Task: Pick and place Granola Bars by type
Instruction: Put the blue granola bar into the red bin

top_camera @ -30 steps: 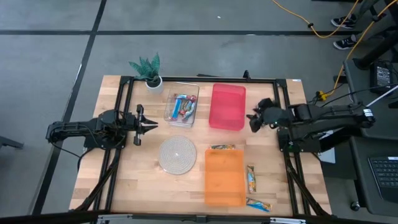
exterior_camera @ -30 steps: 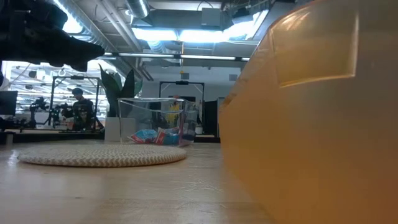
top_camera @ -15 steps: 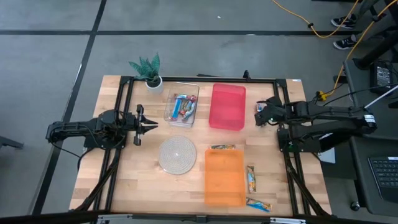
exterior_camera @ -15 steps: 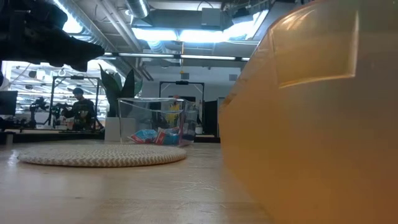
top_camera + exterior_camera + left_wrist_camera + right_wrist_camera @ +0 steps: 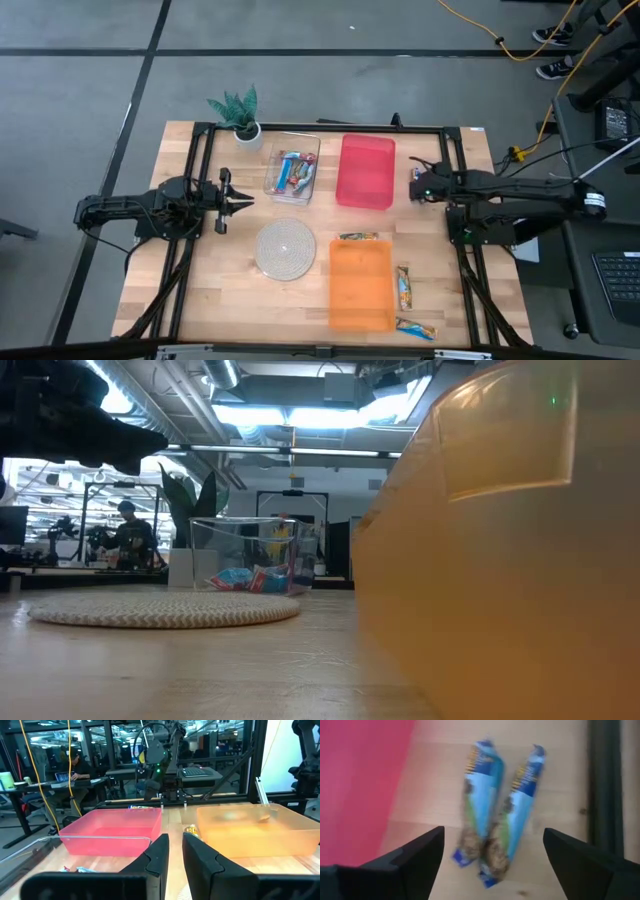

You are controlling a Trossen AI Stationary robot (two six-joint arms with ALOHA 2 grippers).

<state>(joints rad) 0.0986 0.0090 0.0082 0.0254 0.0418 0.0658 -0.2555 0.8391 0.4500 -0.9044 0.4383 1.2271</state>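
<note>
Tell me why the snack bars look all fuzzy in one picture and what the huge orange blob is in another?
Right wrist view: the two blue granola bars look smeared and soft between the open right gripper. Low view: the orange bin sits so near the camera that it fills the right side of the frame, blurred, while bright ceiling lights glare behind it.

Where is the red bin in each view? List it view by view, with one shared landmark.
High view: red bin at top centre, right of the clear bin.
Low view: not visible.
Left wrist view: ahead of the fingers, beside the orange bin.
Right wrist view: beside two blue granola bars.
Landmark: the orange bin, in all but the right wrist view.
</note>
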